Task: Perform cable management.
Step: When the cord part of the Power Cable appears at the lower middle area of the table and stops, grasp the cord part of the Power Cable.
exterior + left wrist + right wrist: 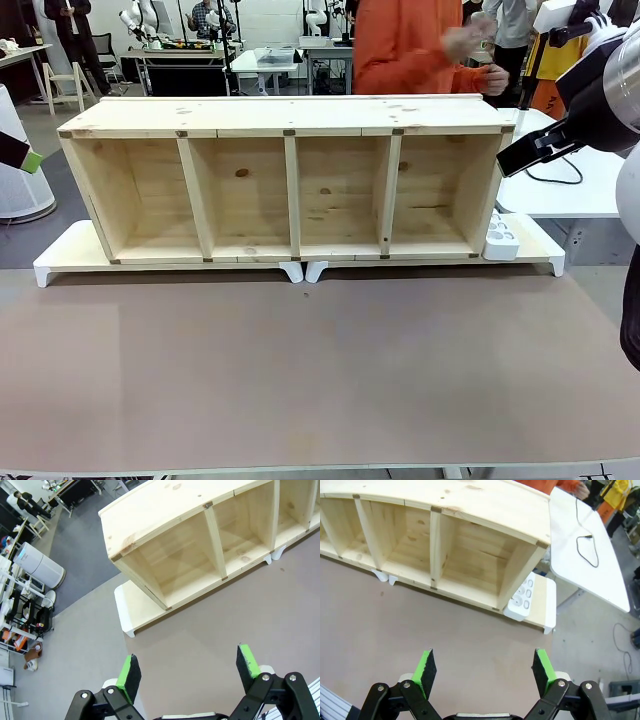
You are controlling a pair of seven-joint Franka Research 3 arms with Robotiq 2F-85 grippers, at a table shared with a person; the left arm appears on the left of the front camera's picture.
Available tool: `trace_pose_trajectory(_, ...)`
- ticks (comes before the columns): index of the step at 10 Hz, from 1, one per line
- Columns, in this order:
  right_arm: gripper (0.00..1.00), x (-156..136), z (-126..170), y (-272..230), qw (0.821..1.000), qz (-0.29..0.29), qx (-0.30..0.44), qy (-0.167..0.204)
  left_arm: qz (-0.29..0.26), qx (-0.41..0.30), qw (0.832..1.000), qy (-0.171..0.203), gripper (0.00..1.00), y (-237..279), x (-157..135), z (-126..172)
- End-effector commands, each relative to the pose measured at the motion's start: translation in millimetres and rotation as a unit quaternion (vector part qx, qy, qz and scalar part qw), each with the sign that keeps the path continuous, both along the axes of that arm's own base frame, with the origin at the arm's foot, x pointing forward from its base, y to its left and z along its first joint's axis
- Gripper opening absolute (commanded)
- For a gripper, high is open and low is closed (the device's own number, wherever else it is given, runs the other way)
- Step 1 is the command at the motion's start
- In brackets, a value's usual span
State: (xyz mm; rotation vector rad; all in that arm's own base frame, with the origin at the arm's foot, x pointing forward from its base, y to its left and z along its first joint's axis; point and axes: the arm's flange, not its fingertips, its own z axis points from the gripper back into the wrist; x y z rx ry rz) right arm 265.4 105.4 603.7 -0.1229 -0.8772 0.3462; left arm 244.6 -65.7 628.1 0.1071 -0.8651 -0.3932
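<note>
The wooden shelf (290, 115) lies on its side on low white risers (70, 255) at the far edge of the bench (320, 370), with its four open bays facing the robot. That probably leaves room to route a cord behind or under it. A white power strip (522, 597) sits on the riser just beside the shelf's right end, sockets up and easy to reach, so it looks like the place where a plug would go.

The cable (577, 522) is on neither the bench nor the shelf. It lies as a thin black line with a loose loop on the white side table (580, 200), far right of the shelf, and neither gripper holds it.

The left gripper (189, 670) hangs above the bench's left end with its green pads spread wide and nothing between them. The right gripper (485, 667) is high over the right end, also spread and empty, and looks toward the power strip and the side table. I judge it the better placed of the two to fetch the cable. A person in orange stands at the far side, with one hand (492, 80) near the shelf's right corner.
</note>
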Motion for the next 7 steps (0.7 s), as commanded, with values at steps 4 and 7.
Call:
trace_pose_trajectory(4, 1.0, -0.1, 0.2, -1.0, 1.0, -0.002, 0.0, 0.0, 0.001, 0.0, 1.0, -0.003, 1.0, -0.1, -0.7, 1.3)
trace_pose_trajectory(7, 1.0, -0.1, 0.2, -1.0, 1.0, -0.002, 0.0, 0.0, 0.001, 0.0, 1.0, -0.003, 1.0, -0.1, -0.7, 1.3)
